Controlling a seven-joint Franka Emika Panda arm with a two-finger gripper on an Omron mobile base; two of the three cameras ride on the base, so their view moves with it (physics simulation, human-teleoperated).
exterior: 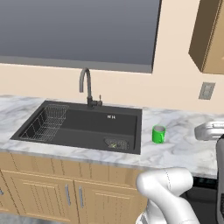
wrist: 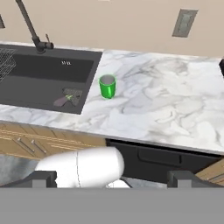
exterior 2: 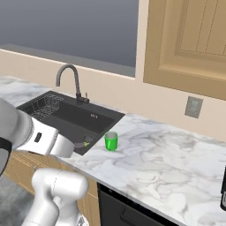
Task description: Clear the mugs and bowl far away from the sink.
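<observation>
A bright green mug (exterior: 159,134) (exterior 2: 111,141) (wrist: 107,86) stands upright on the marble counter, just right of the sink's right edge. The sink (exterior: 94,127) (exterior 2: 70,115) (wrist: 39,83) is a dark recessed basin with a wire rack (exterior: 46,122) at its left and a curved faucet (exterior: 86,85) (exterior 2: 70,79) behind it. The bowl is out of view. My gripper (wrist: 113,178) hangs back from the counter's front edge, well short of the mug. It is open, the fingertips (wrist: 43,177) stand far apart, and nothing is between them.
Marble counter (exterior 2: 167,167) stretches right of the mug. A wall outlet (exterior: 206,90) (exterior 2: 193,107) and a wooden upper cabinet (exterior 2: 190,39) sit above it. A dark object (exterior 2: 223,194) stands at the far right edge. A small grey-green item (wrist: 68,98) lies at the sink drain.
</observation>
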